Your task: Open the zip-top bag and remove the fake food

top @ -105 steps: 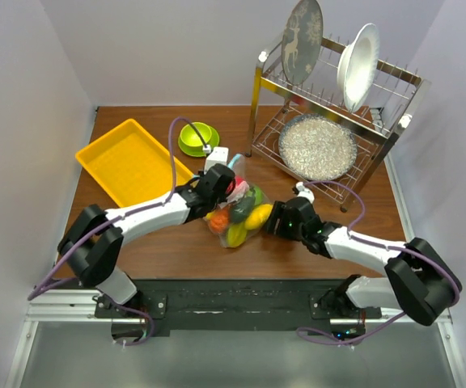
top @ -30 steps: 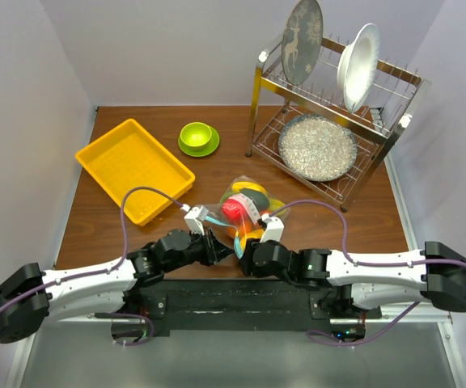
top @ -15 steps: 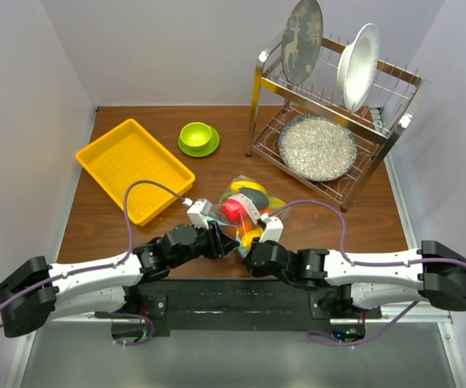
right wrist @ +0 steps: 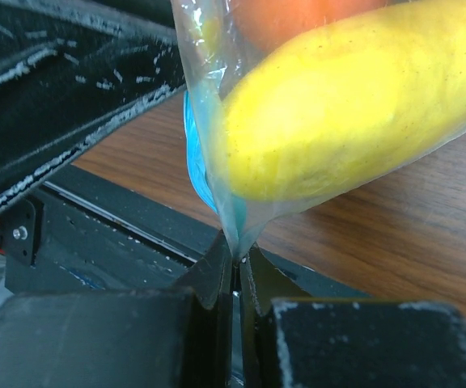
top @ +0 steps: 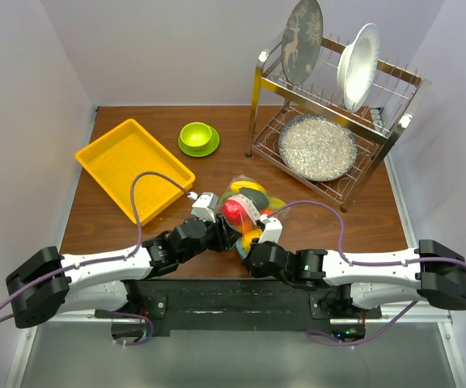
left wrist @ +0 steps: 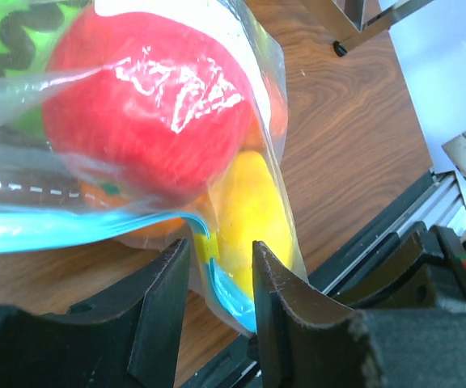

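The zip-top bag (top: 247, 204) lies at the table's near middle, clear and crinkled, with its teal-blue zip strip (left wrist: 71, 230) along the near edge. The fake food is inside it: a red apple (left wrist: 144, 113), a yellow fruit (left wrist: 249, 210) and a green piece (left wrist: 23, 32). My left gripper (left wrist: 221, 283) is open at the bag's near left, and the zip strip's bend runs between its fingers. My right gripper (right wrist: 235, 260) is shut on the bag's near corner, just below a yellow fruit (right wrist: 354, 105). In the top view both grippers, left (top: 226, 236) and right (top: 247, 247), meet at the bag's near edge.
A yellow tray (top: 132, 166) lies at the back left, with a lime-green bowl on a saucer (top: 196, 137) behind the bag. A metal dish rack (top: 338, 113) holding plates stands at the back right. The black base rail (top: 233, 295) runs on the near side of the grippers.
My left gripper has moved back and right to the bag's zip edge and opened around it. My right gripper has shut on the bag's near corner.
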Robot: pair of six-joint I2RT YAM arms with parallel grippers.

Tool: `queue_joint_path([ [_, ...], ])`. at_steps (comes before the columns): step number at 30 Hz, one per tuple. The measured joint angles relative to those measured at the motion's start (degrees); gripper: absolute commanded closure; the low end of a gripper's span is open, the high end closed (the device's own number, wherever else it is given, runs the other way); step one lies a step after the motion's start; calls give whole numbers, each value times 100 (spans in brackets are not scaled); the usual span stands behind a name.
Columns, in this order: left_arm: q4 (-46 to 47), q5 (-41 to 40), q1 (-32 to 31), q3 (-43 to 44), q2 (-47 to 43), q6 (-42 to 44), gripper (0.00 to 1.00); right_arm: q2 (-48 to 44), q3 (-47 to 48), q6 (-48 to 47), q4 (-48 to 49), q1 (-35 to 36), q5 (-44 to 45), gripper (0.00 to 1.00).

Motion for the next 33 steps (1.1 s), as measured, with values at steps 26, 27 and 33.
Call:
queue_joint_path([
  [26,-960,-227,-42,761,717,282,66,26,-22,11,-164,17,28,100],
  [27,-1001,-227,-44,787,739,280,69,26,-22,9,-168,17,31,100],
  [33,-1080,-236,-81,839,780,267,88,28,-22,2,-175,26,33,100],
])
